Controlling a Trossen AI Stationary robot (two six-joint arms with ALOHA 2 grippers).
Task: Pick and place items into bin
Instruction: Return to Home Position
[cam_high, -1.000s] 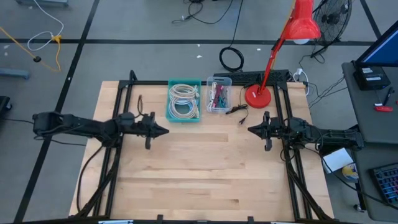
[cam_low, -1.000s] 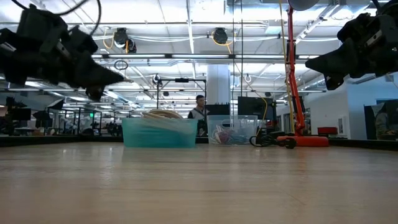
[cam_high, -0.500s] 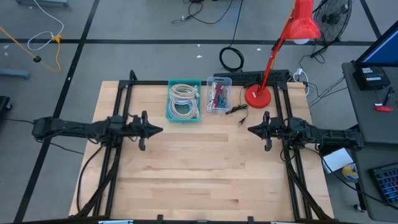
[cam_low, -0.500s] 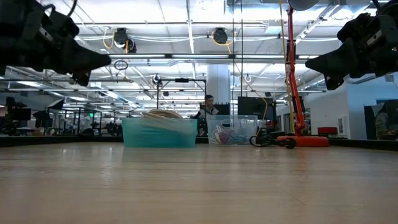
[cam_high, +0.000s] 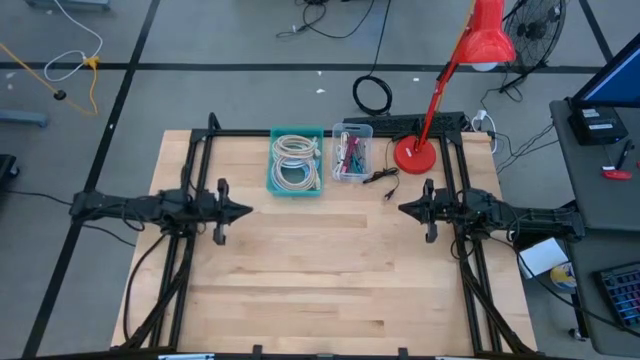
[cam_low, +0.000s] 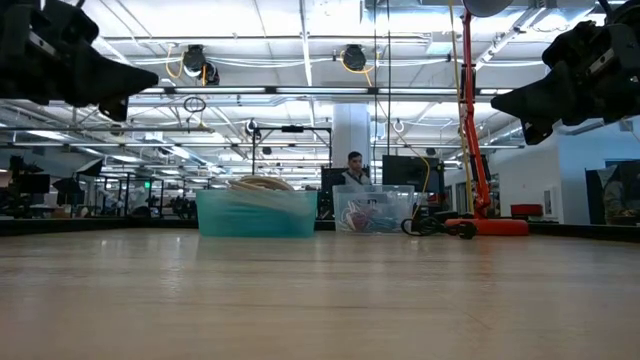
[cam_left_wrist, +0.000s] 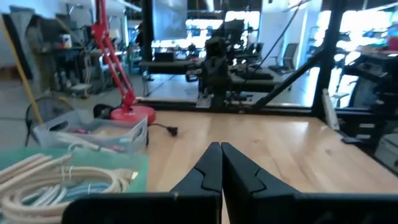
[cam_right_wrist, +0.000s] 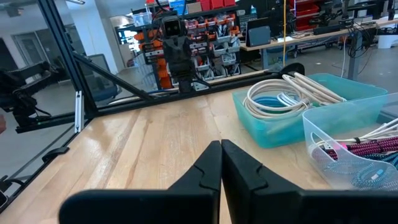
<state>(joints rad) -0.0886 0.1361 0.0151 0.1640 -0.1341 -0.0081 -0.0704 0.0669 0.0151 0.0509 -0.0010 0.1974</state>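
Note:
The coiled cables (cam_high: 294, 160), beige, white and light blue, lie inside the teal bin (cam_high: 275, 188) at the table's far side. They also show in the left wrist view (cam_left_wrist: 56, 183) and the right wrist view (cam_right_wrist: 283, 96). Small teal, maroon and cream cords (cam_high: 350, 155) lie in the clear bin (cam_high: 366, 135) beside it. My left gripper (cam_high: 246, 211) is shut and empty, above the table's left side. My right gripper (cam_high: 403, 209) is shut and empty, above the table's right side. Both hang well above the table in the low view.
A red desk lamp (cam_high: 412, 155) stands at the far right corner, its black cord and plug (cam_high: 385, 180) on the table next to the clear bin. A black frame (cam_high: 210, 130) runs along the table's edges. Bare wood lies in the middle and near part (cam_high: 320, 270).
My left gripper has drawn back toward the table's left edge, still shut and empty, and has risen a little in the low view. My right gripper has kept still.

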